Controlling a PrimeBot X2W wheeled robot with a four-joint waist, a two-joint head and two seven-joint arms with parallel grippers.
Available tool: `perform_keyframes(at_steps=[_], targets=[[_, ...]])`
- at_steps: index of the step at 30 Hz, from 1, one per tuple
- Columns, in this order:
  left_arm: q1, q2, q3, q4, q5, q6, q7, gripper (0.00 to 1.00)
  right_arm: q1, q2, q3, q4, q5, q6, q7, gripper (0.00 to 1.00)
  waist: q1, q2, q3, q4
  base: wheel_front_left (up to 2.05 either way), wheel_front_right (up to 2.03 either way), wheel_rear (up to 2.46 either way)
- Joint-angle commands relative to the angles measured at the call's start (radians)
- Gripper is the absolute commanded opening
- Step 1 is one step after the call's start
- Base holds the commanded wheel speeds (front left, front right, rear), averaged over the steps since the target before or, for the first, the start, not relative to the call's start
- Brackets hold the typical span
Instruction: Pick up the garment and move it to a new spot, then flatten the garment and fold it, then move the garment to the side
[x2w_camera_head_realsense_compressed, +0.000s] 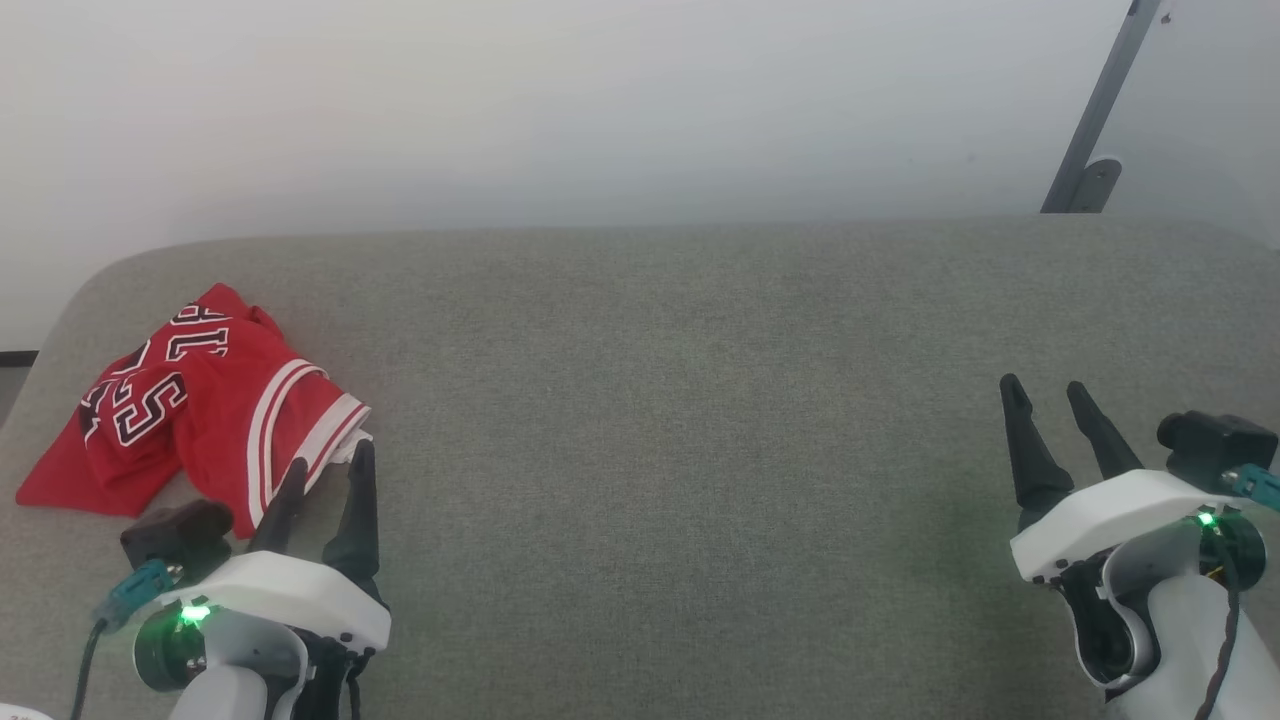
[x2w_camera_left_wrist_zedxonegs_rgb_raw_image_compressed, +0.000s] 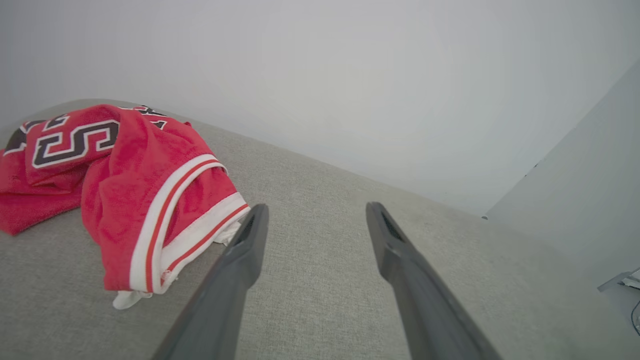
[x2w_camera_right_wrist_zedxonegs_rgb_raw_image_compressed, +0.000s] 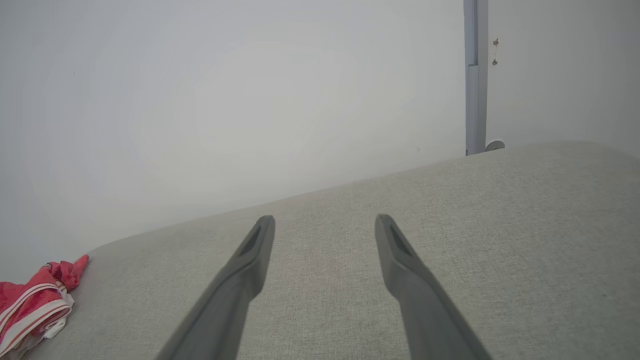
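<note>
Up close, the L claw (x2w_camera_head_realsense_compressed: 331, 455) is wide open w/ nothing in it, tips just beside the striped edge of the garment (x2w_camera_head_realsense_compressed: 200, 410); the R claw (x2w_camera_head_realsense_compressed: 1042, 385) is wide open too, well apart from it. The garment sits in a red heap at the left end of the grey top (x2w_camera_head_realsense_compressed: 700, 400). A pinch on just one thin layer could let it slip, or drag it off that end.

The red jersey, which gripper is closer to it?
Left. The left gripper sits open at the striped near edge of the red jersey; the right gripper stands open far across the grey surface, well apart from it.
</note>
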Motion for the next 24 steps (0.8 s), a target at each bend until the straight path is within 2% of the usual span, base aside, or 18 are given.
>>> perform_keyframes(at_steps=[1,12,24], targets=[[-0.029,0.013,-0.005,-0.005,0.037,0.006,-0.012,1.0,-0.027,-0.008,0.001,-0.004,-0.04,0.003,-0.014,1.0,0.0,0.0,-0.001,0.0,0.0,0.0,0.0],[-0.031,0.026,-0.017,0.014,0.138,0.015,-0.042,1.0,-0.043,-0.012,-0.006,0.006,-0.161,0.003,-0.045,1.0,0.0,0.0,-0.005,-0.003,0.0,0.0,0.0],[-0.034,0.026,-0.007,0.04,0.229,0.006,-0.072,1.0,-0.053,-0.023,-0.009,0.017,-0.204,0.003,-0.073,1.0,0.0,0.0,-0.009,-0.006,0.0,0.0,0.0]])
